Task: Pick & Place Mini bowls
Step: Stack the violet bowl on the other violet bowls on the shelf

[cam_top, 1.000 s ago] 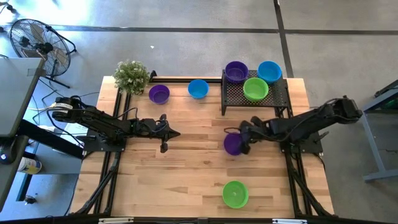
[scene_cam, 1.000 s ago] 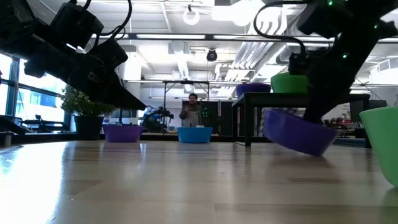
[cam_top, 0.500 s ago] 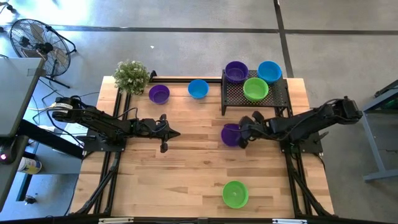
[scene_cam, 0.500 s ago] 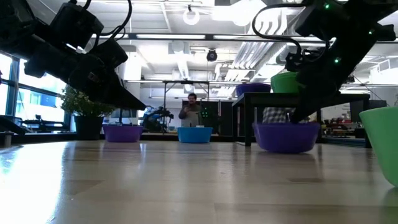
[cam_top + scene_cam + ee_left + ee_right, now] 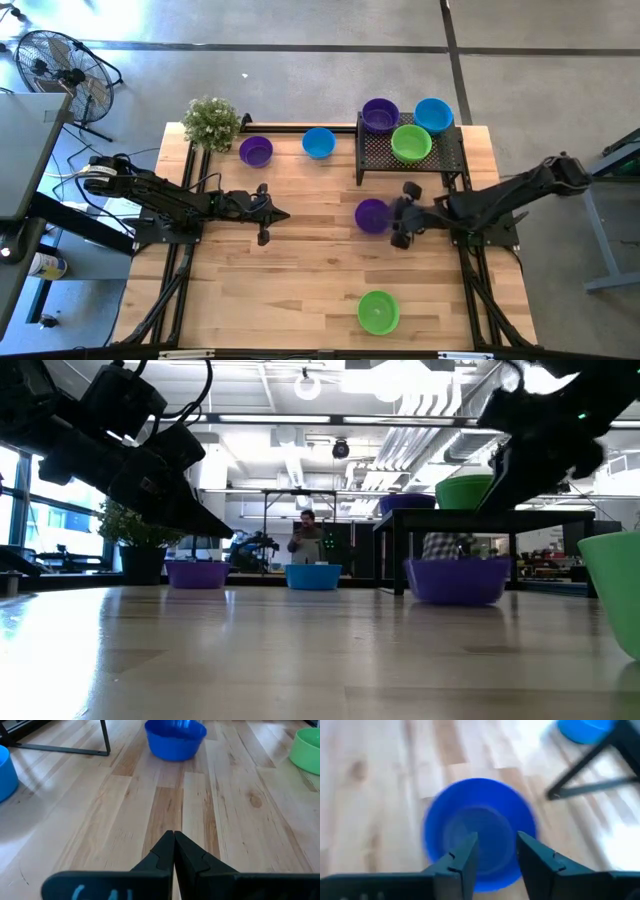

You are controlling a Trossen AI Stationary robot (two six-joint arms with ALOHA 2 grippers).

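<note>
A purple mini bowl (image 5: 372, 215) stands upright on its base on the wooden table, mid-right; the low view shows it too (image 5: 458, 580). My right gripper (image 5: 403, 214) hovers open just to its right, a little above it, its fingers spread past the bowl's near rim (image 5: 480, 832). My left gripper (image 5: 272, 214) waits shut over the table's left middle, holding nothing. Two mini bowls, purple (image 5: 256, 151) and blue (image 5: 318, 143), rest on the table's far side. A green one (image 5: 378, 311) sits near the front edge.
At the far right stands a black mesh tray (image 5: 440, 158) on legs, carrying a purple (image 5: 380, 115), a blue (image 5: 433, 114) and a green bowl (image 5: 411, 143). A potted plant (image 5: 211, 122) occupies the far left corner. Bare wood lies between the left gripper and the mid-right purple bowl.
My right gripper has carried the tilted, lifted purple bowl a little toward the far edge and set it upright on the table. It has then opened, let go, rolled, and drawn back up and toward the table's right edge.
</note>
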